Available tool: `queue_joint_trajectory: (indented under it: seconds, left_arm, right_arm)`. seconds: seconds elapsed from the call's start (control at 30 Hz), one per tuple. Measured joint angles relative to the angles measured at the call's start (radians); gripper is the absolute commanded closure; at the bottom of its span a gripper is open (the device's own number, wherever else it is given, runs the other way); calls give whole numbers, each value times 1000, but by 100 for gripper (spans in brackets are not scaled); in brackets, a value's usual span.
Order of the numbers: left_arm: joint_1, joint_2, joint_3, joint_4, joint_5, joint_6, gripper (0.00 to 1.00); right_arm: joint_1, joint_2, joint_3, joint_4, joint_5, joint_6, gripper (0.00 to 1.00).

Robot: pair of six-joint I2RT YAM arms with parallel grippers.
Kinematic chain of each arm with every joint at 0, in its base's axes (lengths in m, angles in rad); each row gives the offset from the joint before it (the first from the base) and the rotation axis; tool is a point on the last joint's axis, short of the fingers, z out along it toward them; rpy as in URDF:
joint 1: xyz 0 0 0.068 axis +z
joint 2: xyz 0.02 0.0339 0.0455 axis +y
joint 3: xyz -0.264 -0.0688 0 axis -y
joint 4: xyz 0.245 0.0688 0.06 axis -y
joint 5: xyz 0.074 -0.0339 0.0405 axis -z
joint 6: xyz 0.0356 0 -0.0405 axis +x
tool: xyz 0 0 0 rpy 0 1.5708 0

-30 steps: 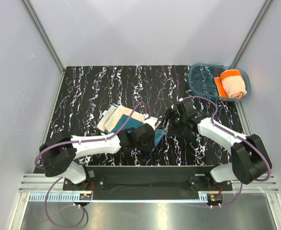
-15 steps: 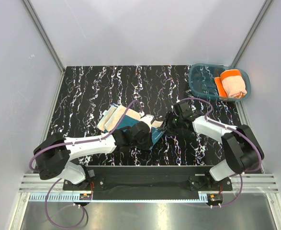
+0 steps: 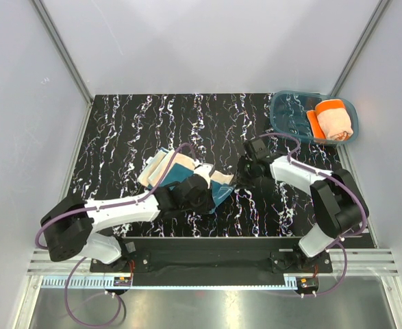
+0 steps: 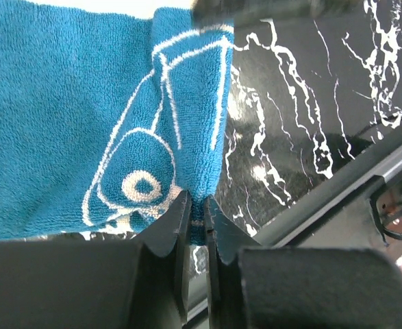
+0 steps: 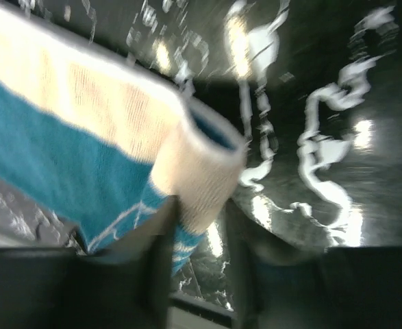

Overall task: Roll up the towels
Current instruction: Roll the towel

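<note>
Towels lie well apart: we see the teal towel [image 3: 181,171] loosely folded on the black marbled table [image 3: 132,130], near the middle, with its cream back showing. The orange towel [image 3: 334,120] sits rolled in the blue tray [image 3: 290,110] at the far right corner. The left gripper [image 4: 195,205] pinches the teal towel's near edge, jaws almost together on the cloth. The right gripper [image 5: 201,211] straddles its folded right corner, a finger on each side; we cannot tell whether it clamps.
</note>
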Motion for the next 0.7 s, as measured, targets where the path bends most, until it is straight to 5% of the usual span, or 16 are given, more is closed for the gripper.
queue_joint_trajectory:
  seconds: [0.1,0.2,0.47,0.7]
  left_arm:
    - [2,-23,-30,3,13,-14,100]
    - [6,-33,-57,8,27,-34,100]
    - [93,-80,-144,71,126,-141,100]
    - [240,-104,-269,193,290,-317,100]
  right_arm:
    - [-12,3,61,-78,95,-36,32]
    - [-24,6,129,-147,188,-65,31]
    - [-31,-92,167,-195,269,-97,41]
    - [-31,-311,22,-31,95,-85,59]
